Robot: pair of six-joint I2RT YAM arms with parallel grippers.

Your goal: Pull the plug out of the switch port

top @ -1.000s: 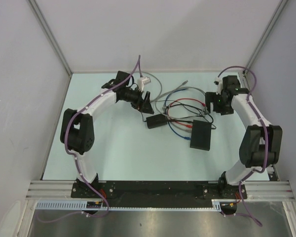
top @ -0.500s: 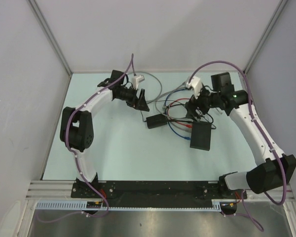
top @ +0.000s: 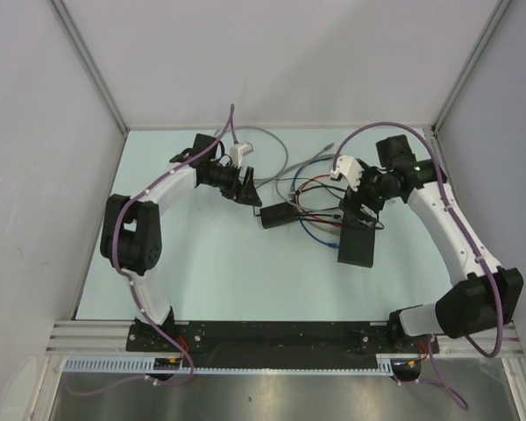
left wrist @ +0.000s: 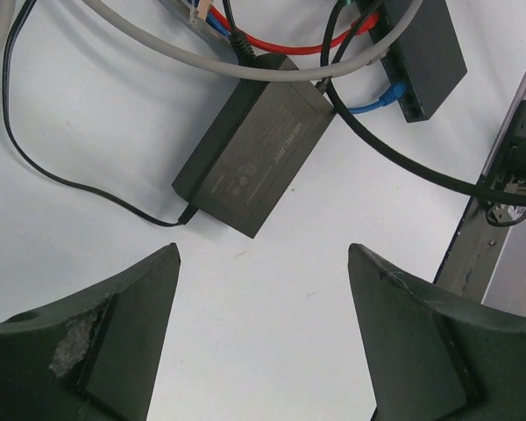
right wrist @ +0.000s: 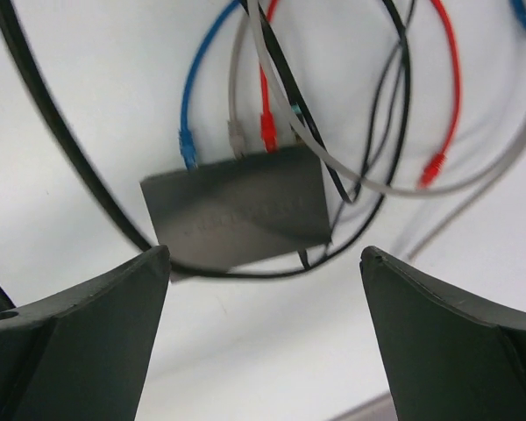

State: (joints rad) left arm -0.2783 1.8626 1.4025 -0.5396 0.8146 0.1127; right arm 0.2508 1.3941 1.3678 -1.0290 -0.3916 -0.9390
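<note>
Pincers on both arms stand released, gripping nothing. The right gripper [right wrist: 263, 333] hangs spread wide over the switch [right wrist: 237, 215], a flat black box lying on the table [right wrist: 88, 79], its fingers clear of it in the wrist view. Along the box's upper edge in that view lie the switch port [right wrist: 245, 162] and its neighbours, with a blue plug [right wrist: 188, 147], a grey plug [right wrist: 237, 136] and a red plug [right wrist: 267, 127] seated side by side. A second red connector [right wrist: 434, 165] lies loose to the right. The left gripper [left wrist: 263, 338], equally spread, hovers near a black power brick [left wrist: 254, 153], not touching it; a grey cable [left wrist: 272, 74] crosses the brick's top end. In the overhead view the brick lies left of the switch.
</note>
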